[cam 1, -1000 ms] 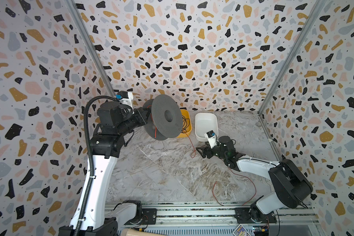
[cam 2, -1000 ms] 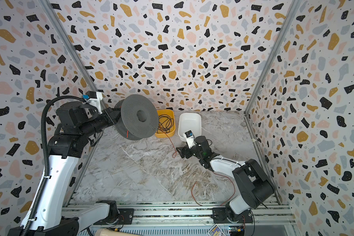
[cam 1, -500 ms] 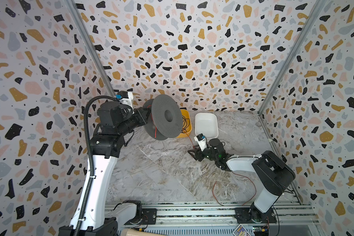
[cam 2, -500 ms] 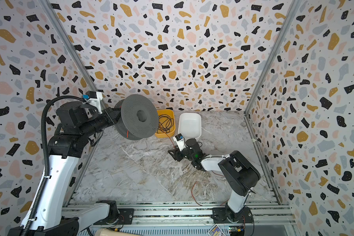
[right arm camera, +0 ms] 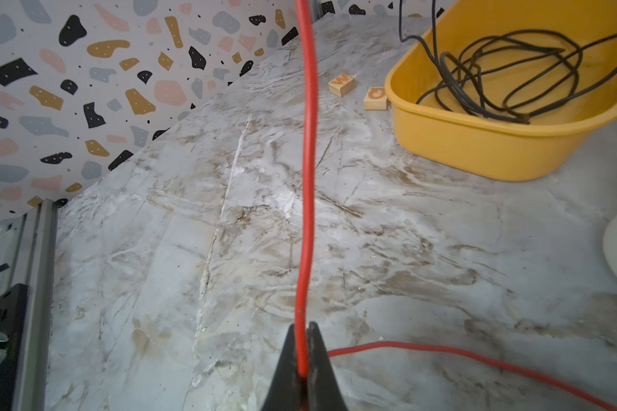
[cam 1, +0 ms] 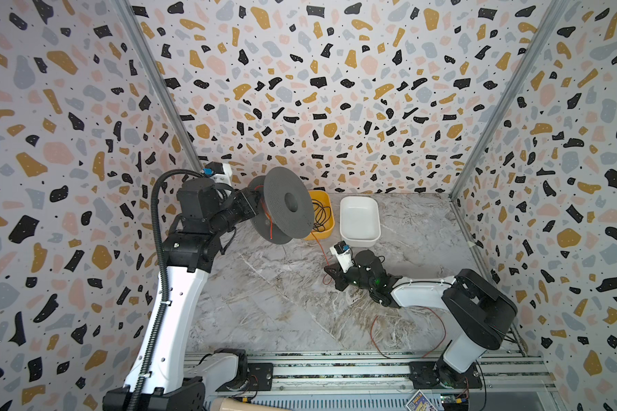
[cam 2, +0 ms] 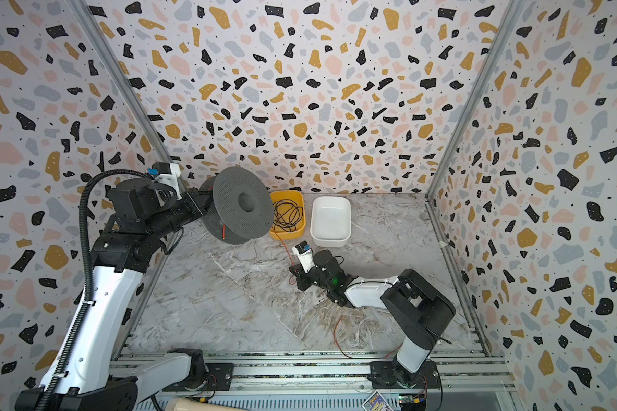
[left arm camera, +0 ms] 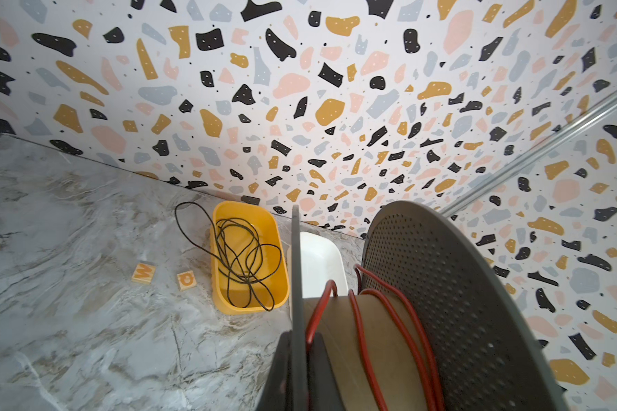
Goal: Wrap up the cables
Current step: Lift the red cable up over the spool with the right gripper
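The cables are one thin red-orange wire (cam 1: 320, 249). A few turns lie on the core (left arm camera: 362, 338) of a grey perforated spool (cam 1: 288, 204) (cam 2: 243, 203). My left gripper (left arm camera: 301, 336) is shut on the spool's rear flange and holds it above the table's back left. From the spool the wire drops to my right gripper (cam 1: 330, 273) (cam 2: 294, 274), low over mid-table. The right gripper (right arm camera: 302, 325) is shut on the wire (right arm camera: 309, 142), which runs straight out between its fingers. Slack wire (cam 1: 373, 331) (cam 2: 335, 332) loops over the table toward the front rail.
A yellow tub (cam 1: 326, 227) (left arm camera: 221, 302) at the back holds a tangled black wire (left arm camera: 243, 256). A white tub (cam 1: 358, 242) stands to its right, just behind my right gripper. Two small wooden letter tiles (left arm camera: 143, 272) (right arm camera: 342, 84) lie left of the yellow tub.
My right gripper has slid left across the table to the hanging red wire and closed on it. The left arm and spool have moved only slightly.
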`<action>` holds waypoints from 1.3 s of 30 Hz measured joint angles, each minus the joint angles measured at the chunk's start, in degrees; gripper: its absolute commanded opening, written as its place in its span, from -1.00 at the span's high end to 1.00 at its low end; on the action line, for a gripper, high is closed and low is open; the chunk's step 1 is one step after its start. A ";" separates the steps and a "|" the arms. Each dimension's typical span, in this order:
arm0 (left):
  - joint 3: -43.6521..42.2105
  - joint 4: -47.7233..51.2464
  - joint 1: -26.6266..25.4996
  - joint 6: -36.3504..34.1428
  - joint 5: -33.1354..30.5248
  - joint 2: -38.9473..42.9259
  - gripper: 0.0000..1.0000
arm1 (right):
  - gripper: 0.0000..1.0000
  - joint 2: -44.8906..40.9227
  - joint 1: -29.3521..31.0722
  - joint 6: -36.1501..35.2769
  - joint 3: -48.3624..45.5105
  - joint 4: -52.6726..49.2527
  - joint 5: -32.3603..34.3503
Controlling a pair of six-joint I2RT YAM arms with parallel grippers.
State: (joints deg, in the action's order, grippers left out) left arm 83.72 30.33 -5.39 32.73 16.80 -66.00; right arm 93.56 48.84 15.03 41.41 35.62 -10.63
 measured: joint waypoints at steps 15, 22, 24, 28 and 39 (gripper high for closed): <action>-4.48 -0.79 -14.51 -1.90 -22.56 -6.01 1.00 | 1.00 -4.92 17.75 -8.37 11.26 -16.72 19.30; -4.50 4.07 -17.88 -6.45 -32.63 -7.80 1.00 | 1.00 -11.61 19.74 -9.94 15.04 -24.26 26.12; -4.50 5.31 -18.60 -7.34 -35.15 -7.80 1.00 | 0.99 -13.51 19.74 -10.25 15.96 -25.42 28.26; -3.67 8.26 -21.88 -9.16 -40.00 -8.24 1.00 | 1.00 -14.38 19.52 -11.32 19.45 -28.33 32.52; 0.55 14.67 -31.23 -10.69 -46.23 -10.73 1.00 | 0.94 -10.47 17.92 -11.19 28.79 -32.00 42.47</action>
State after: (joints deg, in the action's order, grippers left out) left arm 84.27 44.99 -36.62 22.04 -29.43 -76.73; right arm 83.09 66.76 3.84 70.19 3.62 31.83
